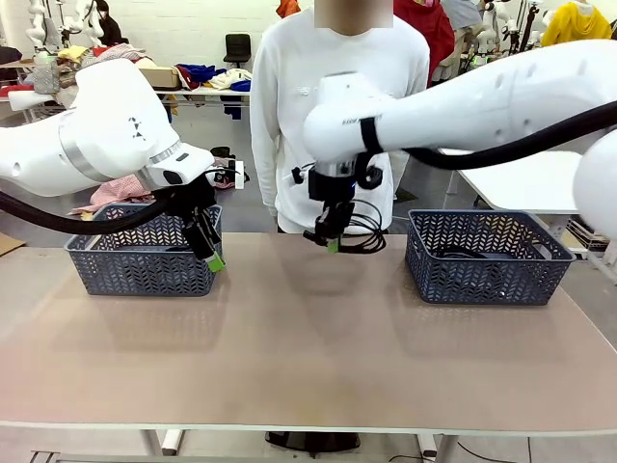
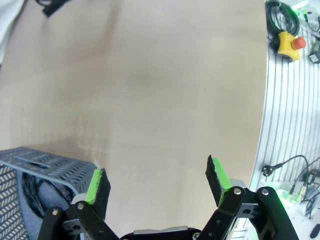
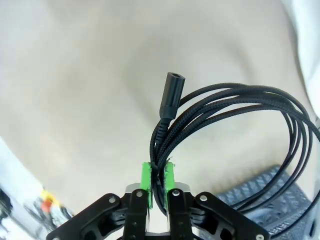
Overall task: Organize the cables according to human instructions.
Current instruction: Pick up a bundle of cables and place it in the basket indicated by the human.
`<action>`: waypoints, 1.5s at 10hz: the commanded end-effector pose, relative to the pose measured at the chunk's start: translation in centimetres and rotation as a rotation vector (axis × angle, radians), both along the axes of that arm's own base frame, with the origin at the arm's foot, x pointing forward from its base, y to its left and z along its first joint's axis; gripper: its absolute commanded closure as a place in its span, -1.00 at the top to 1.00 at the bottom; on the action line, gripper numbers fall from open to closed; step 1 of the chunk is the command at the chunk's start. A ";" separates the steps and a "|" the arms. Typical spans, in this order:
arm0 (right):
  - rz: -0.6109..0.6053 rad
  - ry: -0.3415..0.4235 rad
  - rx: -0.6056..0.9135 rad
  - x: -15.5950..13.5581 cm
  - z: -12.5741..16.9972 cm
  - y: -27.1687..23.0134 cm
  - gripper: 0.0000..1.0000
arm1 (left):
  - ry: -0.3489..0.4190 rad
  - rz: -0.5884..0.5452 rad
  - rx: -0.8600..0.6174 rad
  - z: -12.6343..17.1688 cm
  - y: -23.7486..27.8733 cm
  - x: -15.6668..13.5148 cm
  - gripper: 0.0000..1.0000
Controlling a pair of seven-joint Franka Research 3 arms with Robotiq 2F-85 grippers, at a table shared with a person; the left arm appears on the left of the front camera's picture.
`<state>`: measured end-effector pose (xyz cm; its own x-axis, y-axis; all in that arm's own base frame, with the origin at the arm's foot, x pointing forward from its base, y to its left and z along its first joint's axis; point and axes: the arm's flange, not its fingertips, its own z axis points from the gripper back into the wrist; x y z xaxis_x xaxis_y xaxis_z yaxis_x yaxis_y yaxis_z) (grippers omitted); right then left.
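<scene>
Gripping a coiled cable (image 3: 225,115), right tool (image 1: 333,243) hangs between baskets (image 1: 479,258); left tool (image 2: 157,182) gapes.

A beige counter (image 1: 308,357) carries two grey lattice baskets, the left basket (image 1: 145,260) and the right basket (image 1: 487,260), well apart. A person in a white sweatshirt (image 1: 337,87) stands behind it. A yellow emergency-stop button (image 2: 289,44) sits beside the counter's edge.

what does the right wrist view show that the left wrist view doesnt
Right wrist view: the right tool shut on a coiled black cable, its plug end sticking out above the table.
Left wrist view: the left tool open and holding nothing, and a yellow stop button past the table edge.
Both: bare tan tabletop and part of a grey basket.
</scene>
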<state>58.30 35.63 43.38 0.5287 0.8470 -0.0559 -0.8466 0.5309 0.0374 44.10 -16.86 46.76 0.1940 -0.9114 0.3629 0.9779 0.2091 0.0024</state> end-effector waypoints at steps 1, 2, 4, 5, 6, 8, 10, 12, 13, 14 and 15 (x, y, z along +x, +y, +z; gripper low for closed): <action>0.196 0.017 -0.033 -1.0 2.9 -3.9 -1.00 | -0.003 -0.014 0.001 0.1 0.3 0.0 1.00; 0.257 0.012 -0.045 -1.3 4.8 -5.4 -1.00 | -0.003 -0.014 0.001 0.1 0.3 0.0 1.00; 0.319 -0.005 -0.064 -1.9 7.4 -9.6 -1.00 | -0.003 -0.014 0.001 0.1 0.3 0.0 1.00; 0.317 -0.002 -0.048 -2.1 7.9 -11.6 -1.00 | -0.003 -0.014 0.001 0.1 0.3 0.0 1.00; 0.304 -0.001 -0.032 -2.2 8.1 -13.2 -1.00 | -0.003 -0.014 0.001 0.1 0.3 0.0 1.00; 0.310 -0.004 -0.015 -2.4 7.7 -16.4 -1.00 | -0.003 -0.014 0.001 0.1 0.3 0.0 1.00; 0.266 -0.017 -0.019 -2.6 7.2 -18.5 -1.00 | -0.003 -0.014 0.001 0.1 0.3 0.0 1.00; 0.256 0.010 -0.056 -1.2 7.7 -17.7 -1.00 | -0.003 -0.014 0.001 0.1 0.3 0.0 1.00; 0.256 0.010 -0.056 -1.2 7.7 -17.7 -1.00 | -0.003 -0.014 0.001 0.1 0.3 0.0 1.00; 0.256 0.010 -0.056 -1.2 7.7 -17.7 -1.00 | -0.003 -0.014 0.001 0.1 0.3 0.0 1.00; 0.256 0.010 -0.056 -1.2 7.7 -17.7 -1.00 | -0.003 -0.014 0.001 0.1 0.3 0.0 1.00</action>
